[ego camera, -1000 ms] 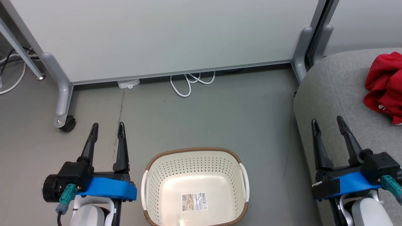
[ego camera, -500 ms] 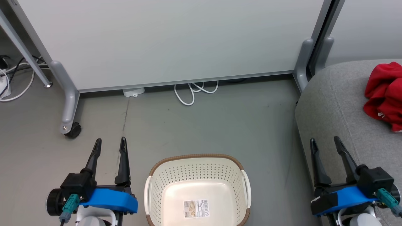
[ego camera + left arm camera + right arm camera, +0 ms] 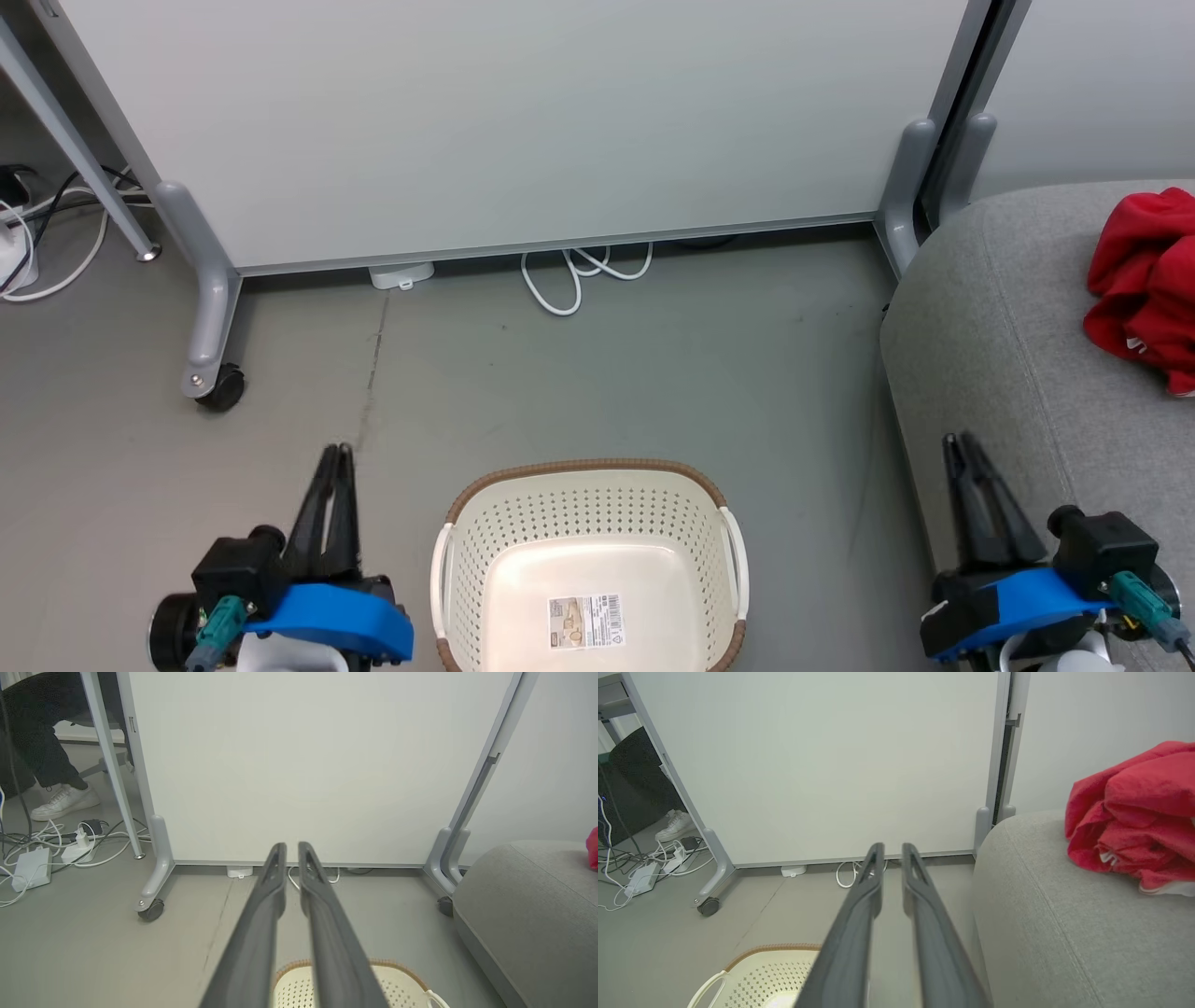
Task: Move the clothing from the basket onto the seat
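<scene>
The cream-white basket point(image 3: 583, 467) with its brown rim stands on the grey floor at the bottom centre; inside I see only a label on its floor. The red clothing point(image 3: 1144, 280) lies bunched on the light grey seat point(image 3: 1008, 327) at the right, and it also appears in the right wrist view point(image 3: 1134, 812). My left gripper point(image 3: 338, 451) hovers left of the basket, shut, nothing between its fingers. My right gripper point(image 3: 958, 441) is over the seat's front left edge, shut and empty, well short of the clothing.
A white partition panel on grey feet with a caster point(image 3: 219, 387) stands behind the basket. A white cable point(image 3: 569, 280) loops under it. Cables and a power strip point(image 3: 32, 872) lie at the far left, beside a person's white shoe point(image 3: 65, 802).
Both grippers have gone from wide open to shut, with nothing taken. The head view shifted a little, so the basket and seat sit slightly lower in the picture.
</scene>
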Robot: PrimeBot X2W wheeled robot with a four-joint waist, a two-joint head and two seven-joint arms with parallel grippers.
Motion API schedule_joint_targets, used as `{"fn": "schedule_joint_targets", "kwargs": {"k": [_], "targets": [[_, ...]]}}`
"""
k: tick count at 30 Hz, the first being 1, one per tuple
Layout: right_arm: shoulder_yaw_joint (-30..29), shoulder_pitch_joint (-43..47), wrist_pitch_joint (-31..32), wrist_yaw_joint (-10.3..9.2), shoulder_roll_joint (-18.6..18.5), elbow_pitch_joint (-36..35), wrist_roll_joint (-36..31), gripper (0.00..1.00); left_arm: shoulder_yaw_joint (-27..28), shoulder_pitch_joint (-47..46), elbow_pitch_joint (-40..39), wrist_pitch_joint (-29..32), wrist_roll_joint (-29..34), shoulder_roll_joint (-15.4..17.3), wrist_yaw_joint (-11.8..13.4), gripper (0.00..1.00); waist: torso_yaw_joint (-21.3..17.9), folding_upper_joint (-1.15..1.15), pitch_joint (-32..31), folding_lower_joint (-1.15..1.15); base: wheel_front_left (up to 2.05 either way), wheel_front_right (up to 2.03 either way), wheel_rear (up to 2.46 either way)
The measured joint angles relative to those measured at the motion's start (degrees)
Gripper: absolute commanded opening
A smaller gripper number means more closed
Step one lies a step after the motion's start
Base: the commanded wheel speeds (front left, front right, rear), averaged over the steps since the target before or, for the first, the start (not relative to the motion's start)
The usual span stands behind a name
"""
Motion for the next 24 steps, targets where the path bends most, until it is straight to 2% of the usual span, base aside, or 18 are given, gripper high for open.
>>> {"fn": "schedule_joint_targets", "kwargs": {"k": [24], "targets": [[-0.91, 0.16, 6.27, 0.00, 0.09, 0.38, 24.51, 0.00, 2.35, 0.59, -0.52, 6.20, -23.26, -0.08, -0.45, 0.00, -0.59, 0.00, -0.61, 0.00, 0.00, 0.00, 0.00]]}}
